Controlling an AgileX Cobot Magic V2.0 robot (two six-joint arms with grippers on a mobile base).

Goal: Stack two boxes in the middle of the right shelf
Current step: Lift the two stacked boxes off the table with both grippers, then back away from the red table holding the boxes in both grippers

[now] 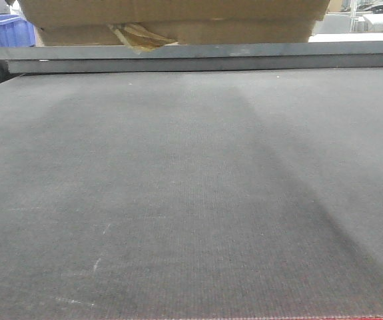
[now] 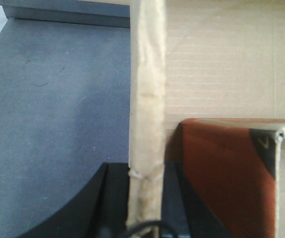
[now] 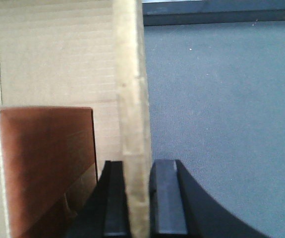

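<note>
Above grey felt surface (image 1: pixel 191 200), left fingers (image 2: pixel 83 213) clamped on box (image 2: pixel 221 64) wall, right fingers (image 3: pixel 168 198) gripping opposite wall.

Tan corrugated box (image 1: pixel 178 13); dark grey felt surface (image 1: pixel 191 200); blue bin (image 1: pixel 4 30); black right pincer (image 3: pixel 137 171).

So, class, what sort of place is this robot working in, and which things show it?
Probably a storeroom or warehouse-type workspace: brown cardboard boxes at the top of the front view, a blue plastic bin at the back left, and a wide dark grey felt-like surface in front.
</note>
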